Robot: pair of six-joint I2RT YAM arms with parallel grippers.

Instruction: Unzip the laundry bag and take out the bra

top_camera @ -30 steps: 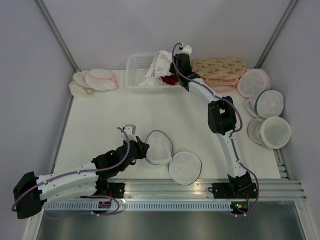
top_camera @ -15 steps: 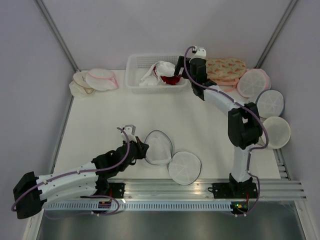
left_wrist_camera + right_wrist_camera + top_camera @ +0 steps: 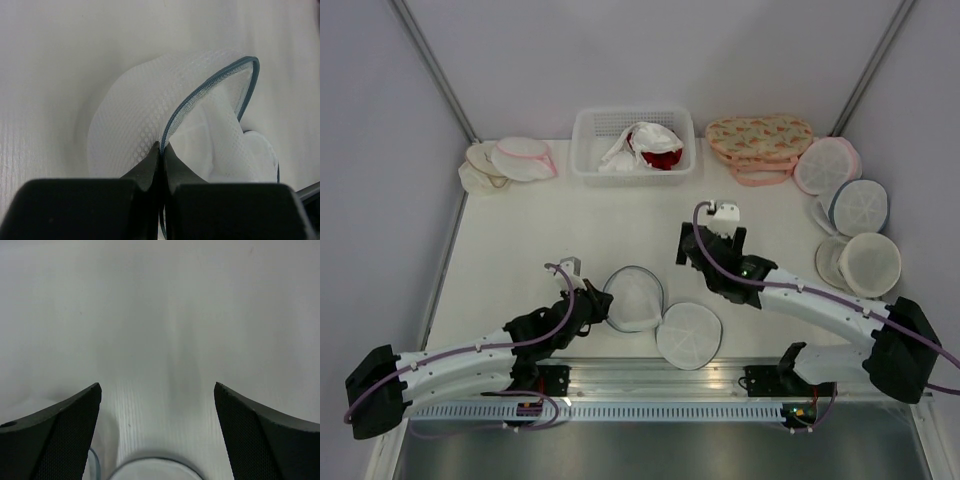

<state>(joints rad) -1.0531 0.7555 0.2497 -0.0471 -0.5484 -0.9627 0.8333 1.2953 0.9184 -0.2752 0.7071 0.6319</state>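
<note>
As its jaws were pressed together on the thin grey-blue zipper rim, the left gripper (image 3: 161,151) was pictured holding one edge of the laundry bag (image 3: 140,110) up off the table (image 3: 520,240). The mouth was thereby gaped open and the white mesh inside exposed, though whether anything lay within could not be told. The bag was set near the front of the table, between the two arms, with its round white mesh lid folded open at its right side. The right gripper (image 3: 157,387) was shown with jaws spread wide and nothing between them, poised over bare table just behind the bag, seemingly so that the opening could be reached. A white garment judged to be the bra (image 3: 620,155) was seen heaped in the white basket (image 3: 582,150) at the back, beside a red garment (image 3: 662,158), which suggested that the removal had been done.
</note>
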